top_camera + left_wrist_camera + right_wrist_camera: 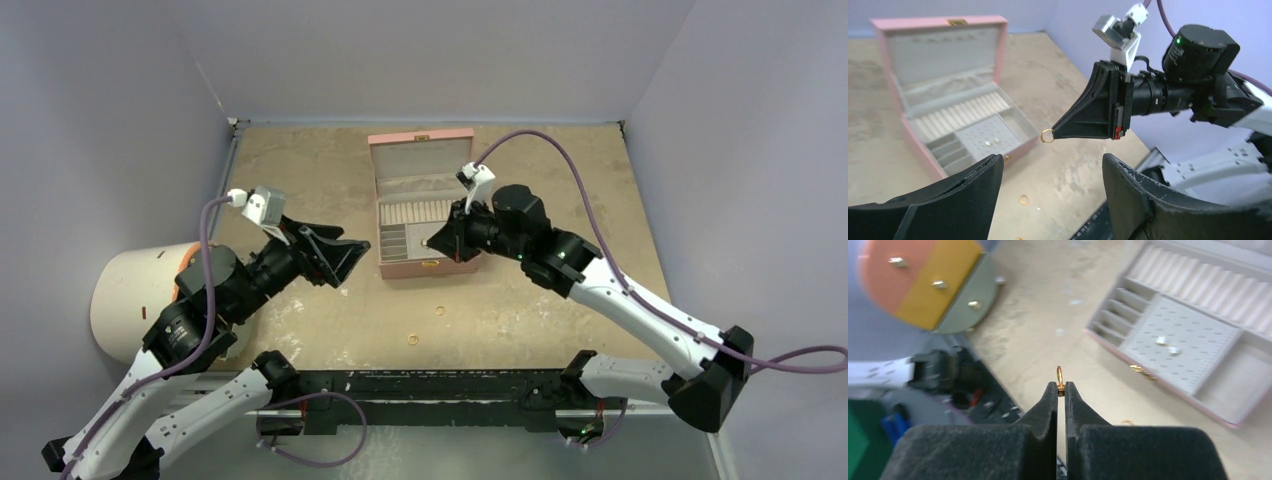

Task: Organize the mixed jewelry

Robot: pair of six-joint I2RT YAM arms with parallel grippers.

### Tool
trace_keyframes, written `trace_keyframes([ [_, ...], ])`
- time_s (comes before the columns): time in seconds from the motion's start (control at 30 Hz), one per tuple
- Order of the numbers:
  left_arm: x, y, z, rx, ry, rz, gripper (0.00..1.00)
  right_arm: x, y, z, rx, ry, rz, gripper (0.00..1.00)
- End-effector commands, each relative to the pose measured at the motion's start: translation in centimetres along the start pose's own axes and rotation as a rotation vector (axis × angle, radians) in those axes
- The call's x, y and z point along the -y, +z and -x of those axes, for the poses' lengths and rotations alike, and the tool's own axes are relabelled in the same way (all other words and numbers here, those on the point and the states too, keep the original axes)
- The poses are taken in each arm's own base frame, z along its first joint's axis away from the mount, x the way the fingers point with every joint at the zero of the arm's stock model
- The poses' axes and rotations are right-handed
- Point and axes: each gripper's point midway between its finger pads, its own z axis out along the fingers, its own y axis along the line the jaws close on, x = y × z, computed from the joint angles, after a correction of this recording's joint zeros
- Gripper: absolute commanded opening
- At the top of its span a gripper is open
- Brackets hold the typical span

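Right tool (1060,388) nearest lens, tips pinched on gold ring (1060,374). Ring pokes straight out past tips, edge-on to lens. Ring hangs raised by front edge of pink box (428,268). Left tool (350,262) gapes wide, empty, left of box. Loose rings (440,311) on desk (560,290) before box. Right arm nearer; likely short reach into box.

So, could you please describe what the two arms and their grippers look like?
The left arm and right arm have white links and black joints. The left gripper and right gripper each have two black wedge-shaped fingers tapering to narrow tips. A purple cable runs along each arm, and a green light glows on the right arm.
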Motion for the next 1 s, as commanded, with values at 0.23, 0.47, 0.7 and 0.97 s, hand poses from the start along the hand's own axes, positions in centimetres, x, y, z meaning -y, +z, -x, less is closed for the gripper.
trace_keyframes([
  [0.23,-6.0,-1.9,3.5,0.191,0.122,0.322,0.72,9.1,3.5,3.8,-0.027,-0.192,-0.506,0.0],
  [0.47,-8.0,-1.4,1.1,0.159,0.118,0.379,0.72,12.3,7.2,3.8,-0.082,-0.206,-0.632,0.0],
  [0.7,-8.6,-1.2,-0.3,0.115,0.119,0.396,0.72,15.3,10.2,3.9,-0.082,-0.149,-0.727,0.0],
  [0.97,-9.0,-1.3,-0.5,0.098,0.138,0.411,0.72,18.5,13.0,2.7,-0.108,-0.087,-0.786,0.0],
])
